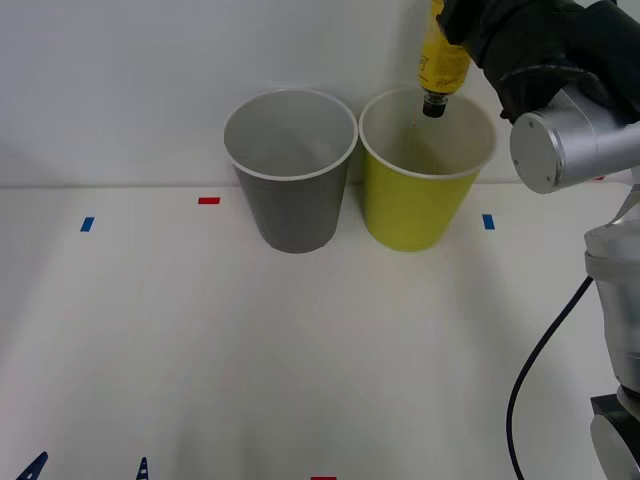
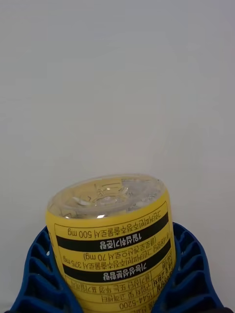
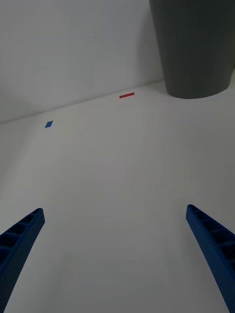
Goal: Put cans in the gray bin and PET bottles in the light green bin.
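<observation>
Slim yellow-label PET bottle (image 1: 442, 60) hangs cap-down over far-right round yellow-green plastic bin (image 1: 415, 205), clamped in right gripper (image 2: 117, 274). Step: drop-off. Next: release w/ cap inside rim. Left gripper (image 3: 115, 254) spread wide, empty, near edge; round gray plastic bin (image 1: 292, 190) left of green.

The white table (image 1: 250, 350) bears the gray bin (image 1: 291, 170) beside the light green bin (image 1: 420, 185), plus tape marks (image 1: 208, 200).
</observation>
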`<state>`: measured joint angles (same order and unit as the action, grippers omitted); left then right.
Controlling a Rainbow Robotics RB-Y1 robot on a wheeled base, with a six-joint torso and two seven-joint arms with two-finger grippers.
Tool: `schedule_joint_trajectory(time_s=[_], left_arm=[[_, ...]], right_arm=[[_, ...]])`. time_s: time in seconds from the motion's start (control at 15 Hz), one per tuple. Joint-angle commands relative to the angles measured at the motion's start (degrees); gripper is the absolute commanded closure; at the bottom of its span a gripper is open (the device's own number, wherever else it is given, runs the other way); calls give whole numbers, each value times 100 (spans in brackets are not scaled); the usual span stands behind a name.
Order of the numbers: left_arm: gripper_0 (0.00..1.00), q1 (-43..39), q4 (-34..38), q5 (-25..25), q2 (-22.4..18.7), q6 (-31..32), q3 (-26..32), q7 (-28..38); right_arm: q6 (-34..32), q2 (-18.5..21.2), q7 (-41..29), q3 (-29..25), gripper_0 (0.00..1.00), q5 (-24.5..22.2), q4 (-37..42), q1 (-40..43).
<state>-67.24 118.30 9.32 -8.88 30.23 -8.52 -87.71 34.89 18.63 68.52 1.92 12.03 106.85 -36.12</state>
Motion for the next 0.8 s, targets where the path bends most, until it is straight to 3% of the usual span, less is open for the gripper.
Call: schedule_joint_trajectory(time_s=[0.07, 0.33, 0.8], left_arm=[[1, 0, 0, 0, 0, 0, 0, 0], [1, 0, 0, 0, 0, 0, 0, 0], [1, 0, 0, 0, 0, 0, 0, 0]], right_arm=[[-34, -9, 30, 10, 11, 10, -6, 0], [-34, -18, 47, 10, 0, 19, 3, 0], [-34, -26, 118, 54, 0, 89, 11, 17]])
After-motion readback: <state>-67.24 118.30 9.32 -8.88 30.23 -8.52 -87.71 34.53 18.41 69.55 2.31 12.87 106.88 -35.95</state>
